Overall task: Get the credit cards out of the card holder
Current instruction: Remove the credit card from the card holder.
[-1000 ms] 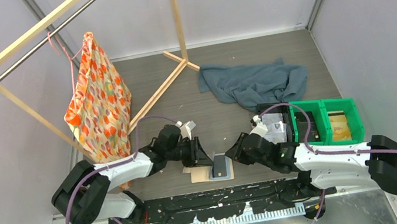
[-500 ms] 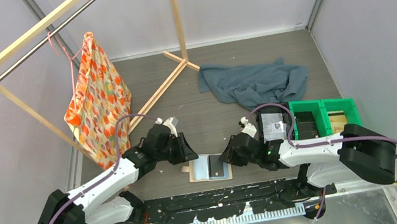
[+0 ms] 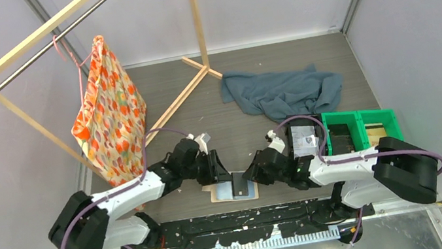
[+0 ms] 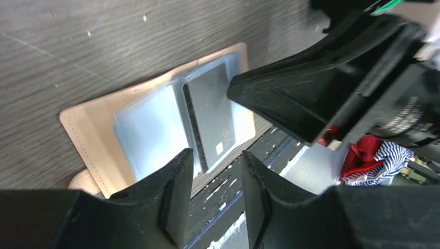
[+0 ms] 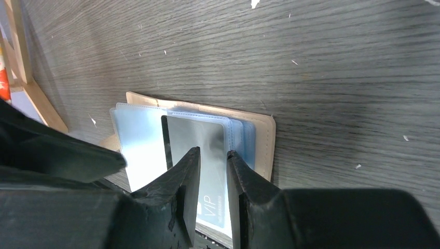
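1. Card position decides the coming move: one dark grey credit card point(image 3: 239, 185) lies flat on the right-hand half of the open card holder point(image 3: 221, 194). Its long axis runs from the near table edge towards the far side.
2. The card is glossy and mirrors the light. It has pale print near one end and sits over pale blue-grey sleeves. I cannot tell whether it is tucked inside a clear sleeve or only resting on top.
3. The holder is tan with a stitched border and lies spread open and flat on the wood-grain table point(image 3: 246, 88). It is close to the near edge, between the two arms.
4. The right gripper point(image 5: 211, 155) is the nearer tool. Its tips hang directly over the card, pointing roughly along the card's long axis. The jaws are only narrowly parted, the card's face shows through the gap, and nothing is clamped.
5. The left gripper point(image 4: 215, 161) comes in from the holder's left, far side. It is unclenched with a wider gap and empty, and the card shows beyond its tips.
6. Judging by this, the right arm is better placed to pin or pinch the card. The left arm could steady the holder's free half.
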### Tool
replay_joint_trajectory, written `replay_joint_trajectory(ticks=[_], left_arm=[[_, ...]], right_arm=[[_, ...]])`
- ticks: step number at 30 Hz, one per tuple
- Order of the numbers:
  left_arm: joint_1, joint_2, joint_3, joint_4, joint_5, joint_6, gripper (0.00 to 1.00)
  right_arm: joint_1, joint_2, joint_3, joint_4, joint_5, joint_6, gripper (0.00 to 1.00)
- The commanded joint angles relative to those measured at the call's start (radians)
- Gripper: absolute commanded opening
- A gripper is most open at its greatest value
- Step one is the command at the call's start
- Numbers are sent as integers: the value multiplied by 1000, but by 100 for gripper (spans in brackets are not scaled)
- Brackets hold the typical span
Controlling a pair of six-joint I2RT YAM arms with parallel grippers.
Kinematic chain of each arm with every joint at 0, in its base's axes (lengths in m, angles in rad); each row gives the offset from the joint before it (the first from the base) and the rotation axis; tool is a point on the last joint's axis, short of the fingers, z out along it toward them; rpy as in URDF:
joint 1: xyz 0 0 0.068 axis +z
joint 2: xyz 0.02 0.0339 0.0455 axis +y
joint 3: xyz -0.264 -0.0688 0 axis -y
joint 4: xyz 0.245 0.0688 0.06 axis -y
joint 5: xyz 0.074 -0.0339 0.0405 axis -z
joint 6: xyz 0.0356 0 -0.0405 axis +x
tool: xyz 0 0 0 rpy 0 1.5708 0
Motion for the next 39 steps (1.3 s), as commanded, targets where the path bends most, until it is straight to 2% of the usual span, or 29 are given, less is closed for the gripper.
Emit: replay_joint_trajectory(ticks=[1, 9, 16, 27, 39], left_arm=[[-4, 62, -50, 204, 110, -58, 41], [-2, 123, -117, 334, 93, -102, 36], [-2, 140, -150, 365, 75, -117, 31], [-2, 174, -171, 385, 51, -117, 32], [-2, 289, -201, 528, 84, -154, 30]], right_arm=[[-3, 23, -19, 44, 15, 14, 31], [-3, 73, -38, 105, 3, 37, 30], [-3, 70, -50, 106, 10, 42, 29], [-2, 59, -59, 104, 15, 43, 29], [-3, 60, -57, 99, 15, 45, 29]])
